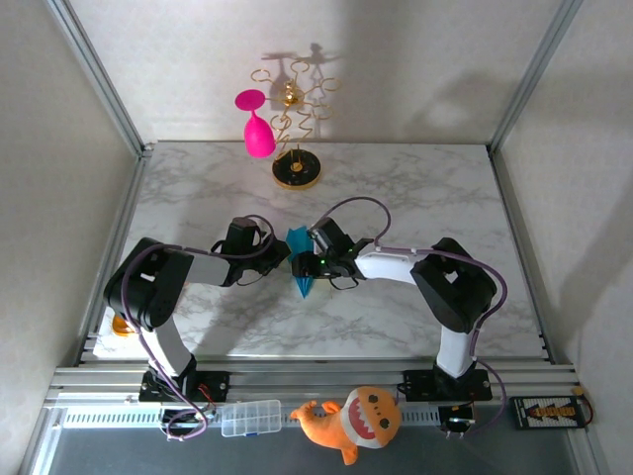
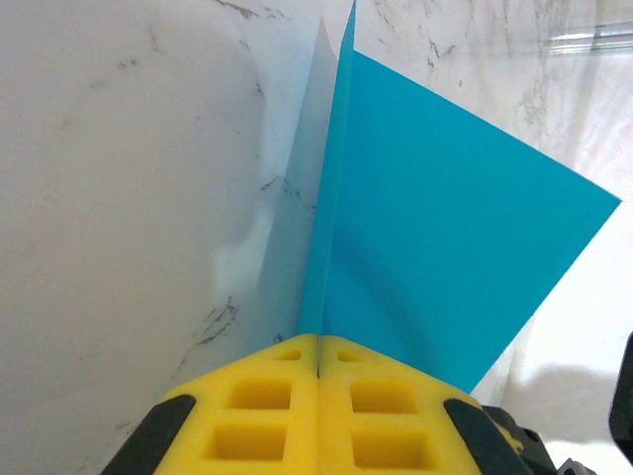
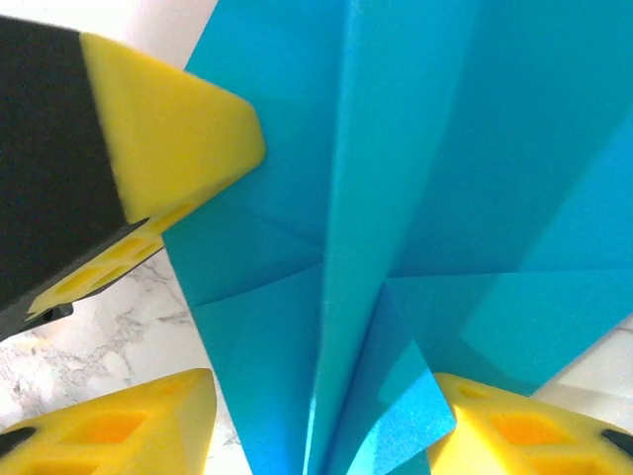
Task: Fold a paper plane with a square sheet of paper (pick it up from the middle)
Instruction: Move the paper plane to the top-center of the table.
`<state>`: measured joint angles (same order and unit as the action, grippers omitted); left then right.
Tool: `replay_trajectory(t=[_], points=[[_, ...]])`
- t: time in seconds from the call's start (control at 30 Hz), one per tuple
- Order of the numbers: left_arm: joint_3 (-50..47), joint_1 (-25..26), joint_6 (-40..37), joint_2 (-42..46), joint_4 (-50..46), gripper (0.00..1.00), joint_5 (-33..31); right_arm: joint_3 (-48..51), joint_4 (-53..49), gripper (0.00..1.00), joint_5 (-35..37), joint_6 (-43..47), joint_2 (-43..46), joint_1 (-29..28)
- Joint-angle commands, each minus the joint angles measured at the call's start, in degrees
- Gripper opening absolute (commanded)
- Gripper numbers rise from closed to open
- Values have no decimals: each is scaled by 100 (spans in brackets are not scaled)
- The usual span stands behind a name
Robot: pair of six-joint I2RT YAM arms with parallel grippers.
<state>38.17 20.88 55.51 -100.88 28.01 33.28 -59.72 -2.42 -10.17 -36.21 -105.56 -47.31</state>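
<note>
1. Paper plane (image 1: 303, 280): turquoise-blue, folded to a narrow dart. It sits about mid-surface, a little toward the near edge, with its point aimed at the near edge. It is held between the two arms.
2. Left fingers (image 2: 257, 396): the yellow pads are pressed together with no gap, pinching a thin upright fold of the plane. From the left wrist, that fold rises straight from the pads as a vertical edge, and one flat wing spreads off to its right above the marble.
3. Right fingers (image 3: 119, 426): they stand apart, one pad on each side of the plane and not clamped on it. From the right wrist, a sliver of marble shows between one pad and the paper. The other pad lies against or just beside a wing; I cannot tell which.
4. Also from the right wrist, layered creases run up the plane's centre, and a left pad presses against its upper part.
5. Surface (image 1: 425, 198): white marble pattern.
6. Gold stand (image 1: 295, 170): at the middle of the far edge, round base down and wire arms up.
7. Pink goblet (image 1: 259, 137): inverted, foot uppermost, just beside the stand's left side.
8. Orange plush toy (image 1: 351, 421): on the frame rail beyond the near edge, between the arm bases.
9. Clear plastic box (image 1: 250, 418): on the same rail, just beside the toy.
</note>
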Motion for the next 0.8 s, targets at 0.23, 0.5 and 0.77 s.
replay_trajectory(t=[0.23,0.5,0.77], points=[[84,-32,22,212,82,1,134,-387,-257,58,353,76,-180,-133],[103,-24,15,196,73,1,135,-531,-483,53,465,184,-295,-162],[94,-23,-63,191,-46,1,48,-527,-596,44,803,45,-214,-157]])
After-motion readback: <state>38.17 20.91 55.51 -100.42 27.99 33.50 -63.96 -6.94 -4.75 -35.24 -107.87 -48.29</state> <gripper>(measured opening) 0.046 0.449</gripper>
